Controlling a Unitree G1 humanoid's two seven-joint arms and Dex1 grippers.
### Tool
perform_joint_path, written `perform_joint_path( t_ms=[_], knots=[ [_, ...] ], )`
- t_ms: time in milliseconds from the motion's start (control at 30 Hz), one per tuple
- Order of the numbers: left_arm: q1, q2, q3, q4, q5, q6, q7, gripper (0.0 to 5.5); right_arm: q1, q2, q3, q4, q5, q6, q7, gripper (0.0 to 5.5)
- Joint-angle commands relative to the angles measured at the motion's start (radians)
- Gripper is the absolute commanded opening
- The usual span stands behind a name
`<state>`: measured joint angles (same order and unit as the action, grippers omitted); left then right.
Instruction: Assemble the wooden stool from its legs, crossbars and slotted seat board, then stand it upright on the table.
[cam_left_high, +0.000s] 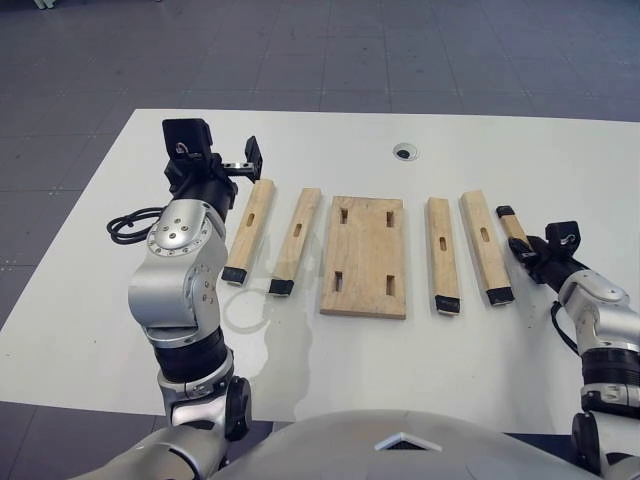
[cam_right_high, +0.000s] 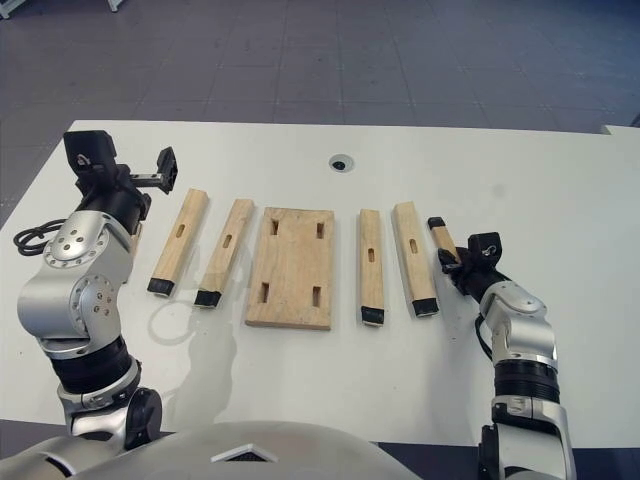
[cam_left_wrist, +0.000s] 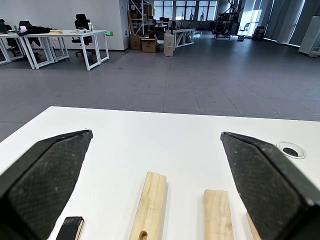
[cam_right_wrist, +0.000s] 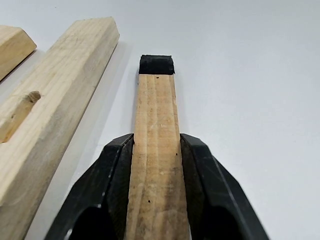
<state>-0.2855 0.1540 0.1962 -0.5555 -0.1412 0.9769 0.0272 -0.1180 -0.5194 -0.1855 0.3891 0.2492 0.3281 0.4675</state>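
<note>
The slotted seat board (cam_left_high: 362, 255) lies flat mid-table. Two slotted legs (cam_left_high: 250, 230) (cam_left_high: 297, 240) lie to its left and two more (cam_left_high: 442, 253) (cam_left_high: 485, 245) to its right, all with black caps at the near ends. My right gripper (cam_right_wrist: 157, 140) is shut on a thin crossbar (cam_right_wrist: 156, 110) with a black far tip, which rests low on the table beside the rightmost leg (cam_right_wrist: 55, 90). My left gripper (cam_left_wrist: 156, 134) is open and raised over the table's left side, above the left legs. A second black-tipped bar (cam_left_wrist: 70, 227) peeks out below it.
A black cable (cam_left_high: 130, 225) loops out from my left arm above the white table (cam_left_high: 520, 150). A round grommet hole (cam_left_high: 405, 152) sits at the back centre. Bare tabletop lies beyond the parts and along the front edge.
</note>
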Motion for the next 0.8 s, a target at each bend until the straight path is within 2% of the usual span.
perform_joint_path(
  t_ms=[33,100,167,267,367,433,567,800],
  knots=[
    [-0.022,0.024,0.013,0.009,0.000,0.020,-0.007,4.73,0.064,0.012,0.017,0.150,-0.042,0.100,-0.036,1.32],
    [-0.032,0.065,0.025,0.032,-0.016,0.028,-0.045,4.73,-0.038,-0.042,-0.044,0.094,-0.014,0.094,-0.049,1.32],
    [-0.067,0.082,0.085,0.062,-0.094,0.060,-0.109,4.73,-0.182,-0.093,-0.099,0.052,0.003,0.104,-0.088,1.32],
    [-0.226,0.045,0.273,0.163,-0.411,0.212,-0.279,4.73,-0.369,-0.074,-0.059,-0.127,0.033,0.166,-0.084,1.31],
    [-0.348,0.036,0.385,0.301,-0.640,0.363,-0.373,4.73,-0.460,0.008,0.002,-0.274,0.078,0.237,-0.083,1.31],
    [-0.420,0.002,0.465,0.402,-0.744,0.421,-0.353,4.73,-0.487,0.086,0.018,-0.336,0.142,0.299,-0.089,1.31],
    [-0.509,-0.054,0.554,0.525,-0.856,0.504,-0.262,4.73,-0.499,0.208,0.097,-0.477,0.226,0.393,-0.078,1.31],
    [-0.558,-0.117,0.565,0.568,-0.887,0.540,-0.098,4.73,-0.544,0.306,0.219,-0.595,0.247,0.445,-0.075,1.31]
  ],
)
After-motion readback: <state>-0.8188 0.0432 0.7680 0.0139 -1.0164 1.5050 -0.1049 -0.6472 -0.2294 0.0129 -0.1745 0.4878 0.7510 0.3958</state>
